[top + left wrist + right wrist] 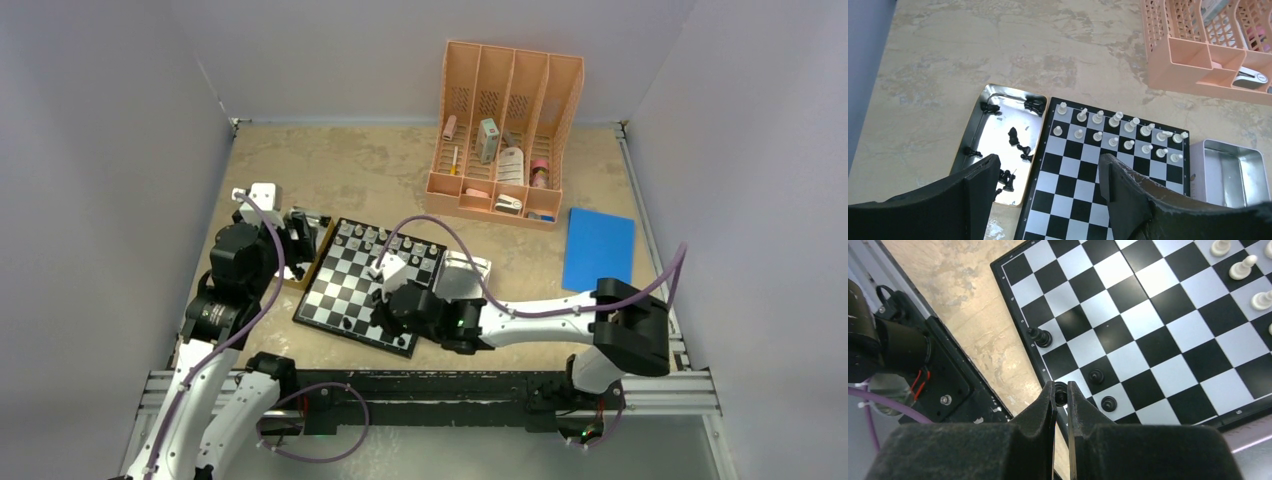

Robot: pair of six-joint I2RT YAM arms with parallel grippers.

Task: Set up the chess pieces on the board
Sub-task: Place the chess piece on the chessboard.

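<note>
The board (345, 290) lies mid-table, with its rim (1044, 135) against a silver tray (979, 131). White chess pieces (1113, 131) fill its two far rows. Several black chess pieces (1015, 140) lie loose in the tray. My left gripper (1048, 187) hangs open above the seam of tray and board, with nothing between its fingers (982, 187). At the board's near edge, my right gripper (1061, 391) is shut on a small black piece (1060, 394). Three black pieces (1096, 376) stand on squares nearby, close to the board's corner (1013, 280).
A peach desk organizer (505, 135) with small items stands at the back right. A blue sheet (598, 247) lies to its right front. An open silver tin (1233, 172) sits against the board's right side. The arm-base rail (943, 390) runs just beyond the board's near edge.
</note>
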